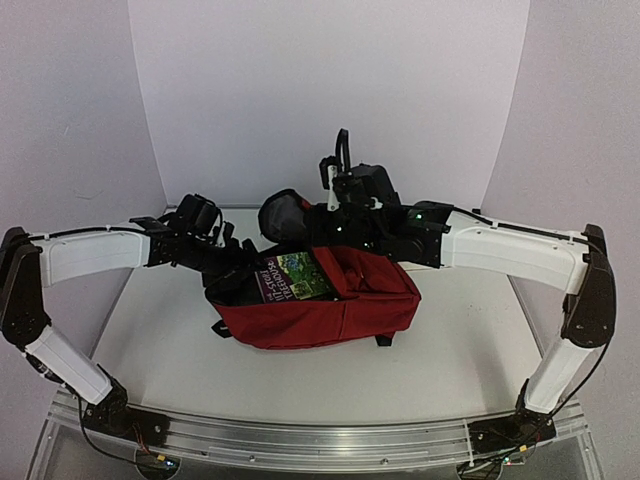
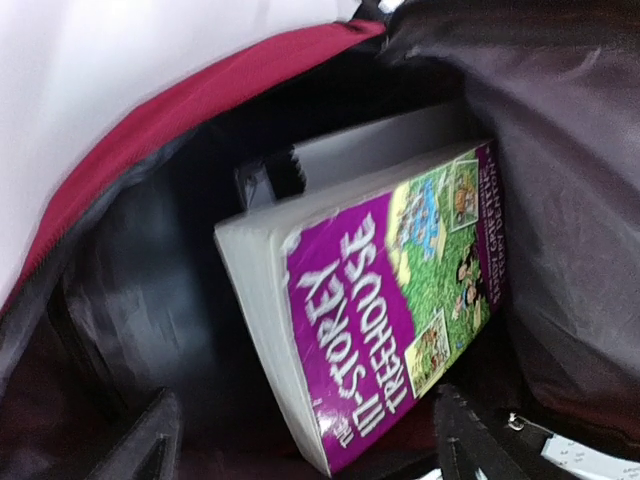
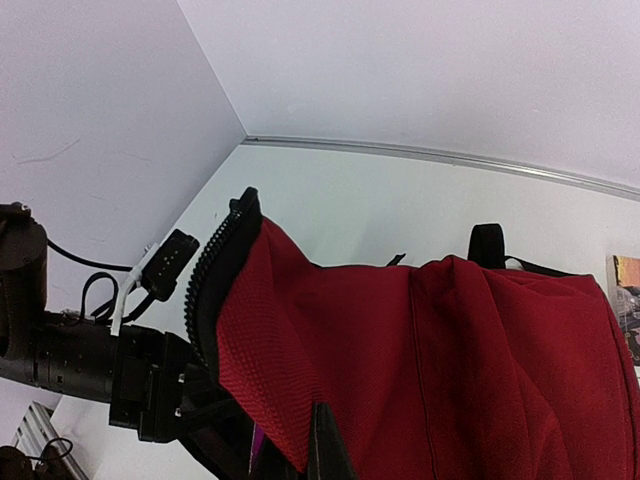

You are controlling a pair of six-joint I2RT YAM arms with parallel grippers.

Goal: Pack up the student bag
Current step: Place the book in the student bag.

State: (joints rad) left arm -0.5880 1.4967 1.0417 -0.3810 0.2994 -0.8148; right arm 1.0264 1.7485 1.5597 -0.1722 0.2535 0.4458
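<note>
Left tool (image 2: 305, 432): jaws wide, gripping nothing, inside the bag's mouth.
Book (image 2: 390, 330): just ahead of that tool, lying in the bag (image 1: 330, 315).
Right tool (image 3: 322, 440): closed, pinching the bag's red top edge, I judged.
Bag: beneath both tools, on the worktop (image 1: 460, 340), unzipped.
Progress: book in; I judged zipping remained.

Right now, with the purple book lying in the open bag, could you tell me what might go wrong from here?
The book lies just ahead of the open fingers of the left gripper; pulling back could catch it and drag it out.
The right gripper, shut on the red fabric, seems to hold the student bag open; if it slips, the flap may drop onto the left gripper.
</note>
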